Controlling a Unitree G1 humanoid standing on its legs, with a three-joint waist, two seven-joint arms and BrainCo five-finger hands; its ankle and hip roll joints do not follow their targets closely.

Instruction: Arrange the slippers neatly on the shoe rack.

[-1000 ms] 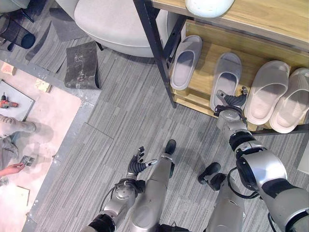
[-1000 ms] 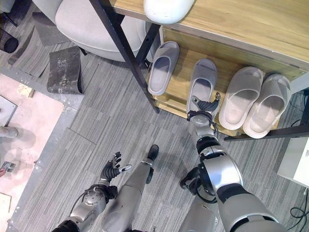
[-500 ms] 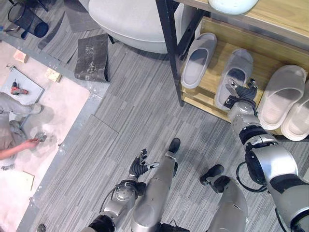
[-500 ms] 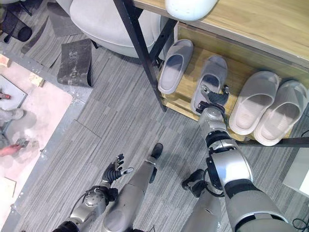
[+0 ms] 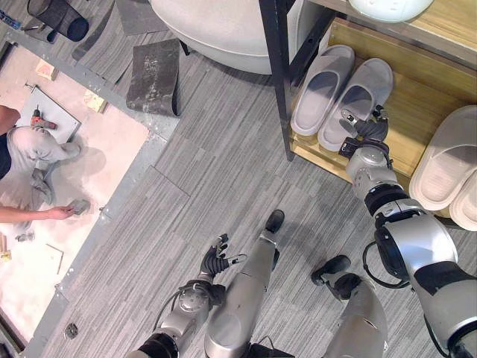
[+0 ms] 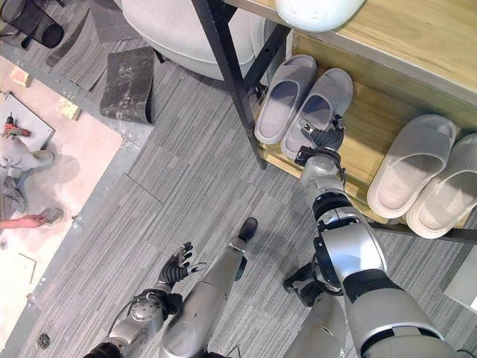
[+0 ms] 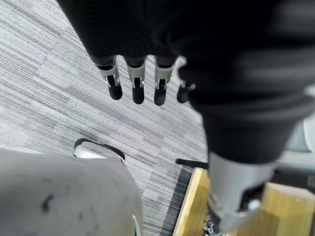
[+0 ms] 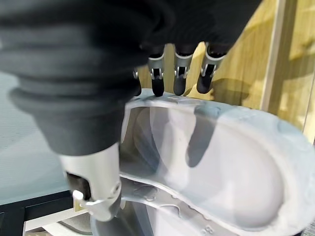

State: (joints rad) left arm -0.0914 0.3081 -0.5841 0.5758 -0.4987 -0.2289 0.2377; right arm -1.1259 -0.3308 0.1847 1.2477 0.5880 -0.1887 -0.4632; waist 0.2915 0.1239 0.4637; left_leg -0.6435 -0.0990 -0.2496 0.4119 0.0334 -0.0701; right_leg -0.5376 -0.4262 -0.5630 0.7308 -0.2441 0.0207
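Two grey slippers (image 5: pixel 322 89) (image 5: pixel 358 101) lie side by side, touching, at the left end of the wooden shoe rack's lower shelf (image 5: pixel 406 104). My right hand (image 5: pixel 363 133) is open at the heel end of the right-hand grey slipper. In the right wrist view its straight fingers (image 8: pixel 179 73) rest with their tips on that slipper's rim (image 8: pixel 221 167). A beige pair (image 5: pixel 443 160) (image 5: pixel 468 201) lies further right on the same shelf. My left hand (image 5: pixel 216 261) hangs open low over the grey floor, its fingers (image 7: pixel 138 83) relaxed and holding nothing.
A black metal rack post (image 5: pixel 277 74) stands just left of the grey slippers. A white rounded object (image 5: pixel 391 7) sits on the upper shelf. A pale round seat (image 5: pixel 216 30) and a dark mat (image 5: pixel 153 78) lie behind. A person (image 5: pixel 30 149) crouches at far left.
The right-hand grey slipper has slid left with my right hand against it and now touches its mate. The camera has shifted too. My left hand stays low.
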